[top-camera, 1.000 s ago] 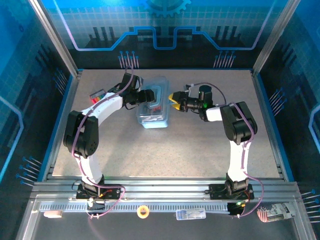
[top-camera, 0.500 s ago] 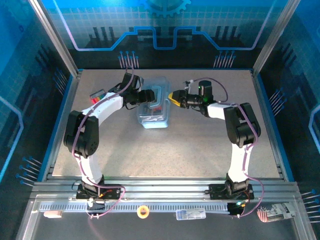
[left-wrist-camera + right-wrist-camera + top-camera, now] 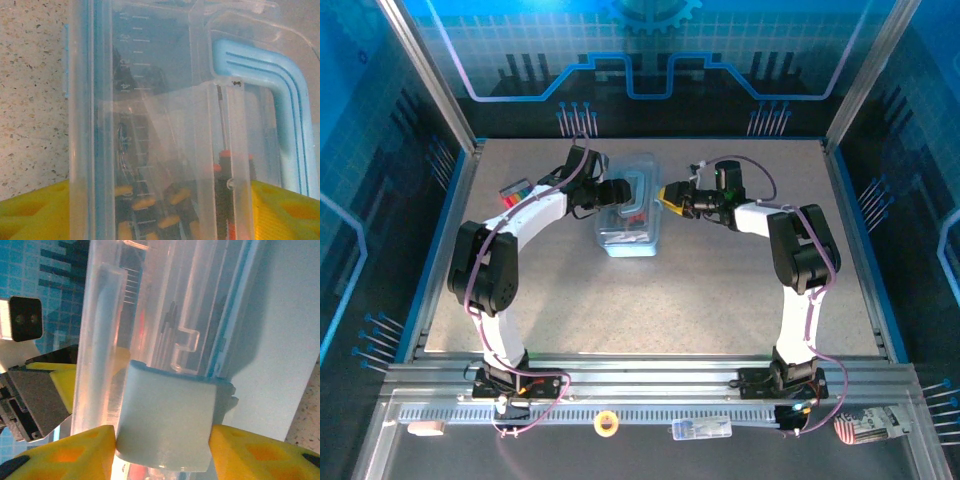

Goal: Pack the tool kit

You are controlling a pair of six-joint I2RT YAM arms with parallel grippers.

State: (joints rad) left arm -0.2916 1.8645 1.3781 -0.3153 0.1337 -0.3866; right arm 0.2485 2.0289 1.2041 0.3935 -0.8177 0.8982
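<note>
Box first: seen from above, the clear tool box (image 3: 629, 208) sits on the table (image 3: 720, 290), toward 12 o'clock from the middle. The left jaws meet it at its 9 o'clock side and the right jaws at its 3 o'clock side.

In the left wrist view, the left fingers (image 3: 30, 212) stand wide with the box between them. One presses on its wall, so they seem to hold it. Small tools (image 3: 145, 202) lie inside.

In the right wrist view, the right fingers (image 3: 65, 452) pinch the pale blue clasp (image 3: 165, 420) from both sides.

The box looks hard, smooth and slippery, and a bit heavy with tools. The clasp is thin and could snap, so press it gently. The flat side walls look best to hold.
</note>
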